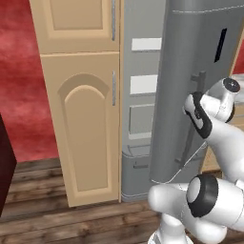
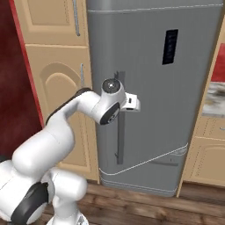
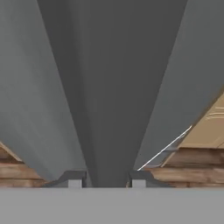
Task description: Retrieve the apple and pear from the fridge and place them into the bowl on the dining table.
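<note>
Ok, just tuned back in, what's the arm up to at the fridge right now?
The arm's end effector is shut on the fridge handle, the long dark vertical bar on the grey fridge door. The left base view shows the door swung partly open, with white inner shelves and a grey drawer in the gap beside the tan cabinet. No fruit can be seen yet.

We observe the grey fridge with its door swung partly out from the tan cabinet on its left. The white arm reaches to the long dark handle, and the gripper sits against its upper part, fingers hidden. A dark panel sits high on the door.
</note>
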